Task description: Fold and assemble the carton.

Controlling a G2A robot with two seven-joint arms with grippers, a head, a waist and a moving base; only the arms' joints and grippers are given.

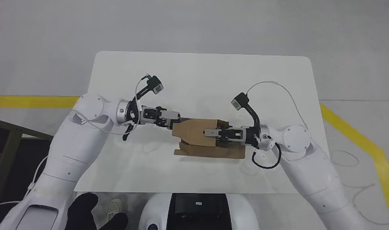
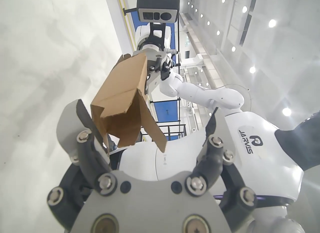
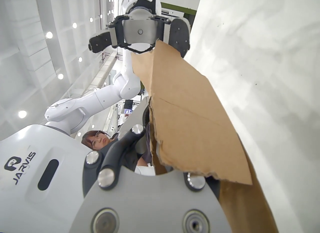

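The brown carton [image 1: 197, 135], partly opened, is at the front middle of the white worktop [image 1: 121, 72], between both arms. The left pincer [image 2: 147, 108] is spread wide around its left end, one finger [image 2: 86, 118] touching a corner. The right pincer [image 1: 213, 132] seems to pinch the carton's opposite wall.

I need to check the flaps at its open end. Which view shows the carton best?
The left wrist view: the carton shows nearly whole, its open end and loose flaps turned to the camera. The top view gives its upper panel from above. The right wrist view has one flat panel close up.
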